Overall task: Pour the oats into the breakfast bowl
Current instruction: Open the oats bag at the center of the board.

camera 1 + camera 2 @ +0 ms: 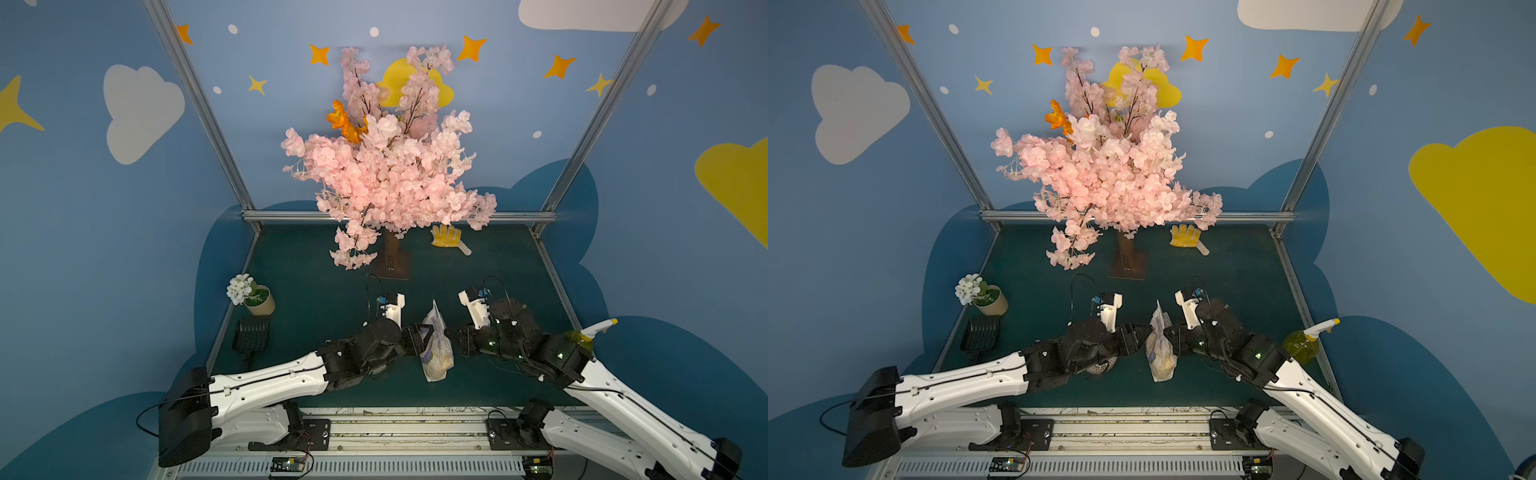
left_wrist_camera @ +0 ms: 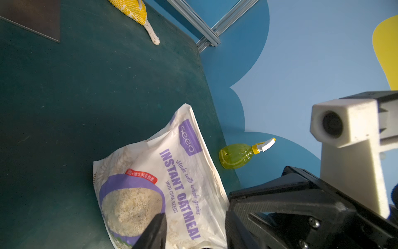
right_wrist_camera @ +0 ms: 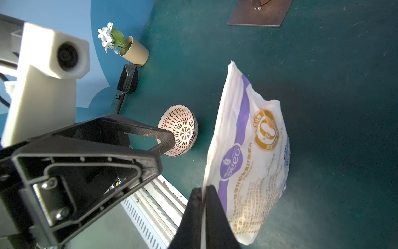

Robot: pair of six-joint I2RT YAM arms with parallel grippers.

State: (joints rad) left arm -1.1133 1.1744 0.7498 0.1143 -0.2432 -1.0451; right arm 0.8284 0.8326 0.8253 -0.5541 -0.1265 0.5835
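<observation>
- The oats bag (image 1: 436,353) is mid-worktop (image 1: 324,299), between my two pincers and closer to the near edge than to the pink blossom tree (image 1: 386,166).
- Long axis: it runs near to far. The end with the purple logo points away from me, toward the tree. The fuller end lies toward the near edge.
- Faces: the flat sides turn sideways. The "INSTANT OATMEAL" print faces my left arm and the gold-seal side faces my right arm.
- Contents: pale flakes are bunched in the near end, and the far end looks flat and slack. I cannot tell whether the far end is open.
- I cannot tell whether the lower edge rests on the worktop or hangs clear of it.
- My left pincer (image 1: 420,337) has its fingers part-way apart, not yet closed on the bulky body of the bag. One of the fingers (image 2: 153,230) lies across the printed face.
- My right pincer (image 3: 203,194) has its fingers almost together, pinching a thin edge of the bag.
- The breakfast bowl (image 3: 181,131) stands upright on the worktop to the left of the bag, apart from it. In a top view it is partly under my left wrist. Only its lattice pattern shows inside.
- The flowerpot (image 1: 259,303) at the left edge holds white flowers.
- The spray bottle (image 2: 237,156) at the right edge holds yellow-green liquid.
</observation>
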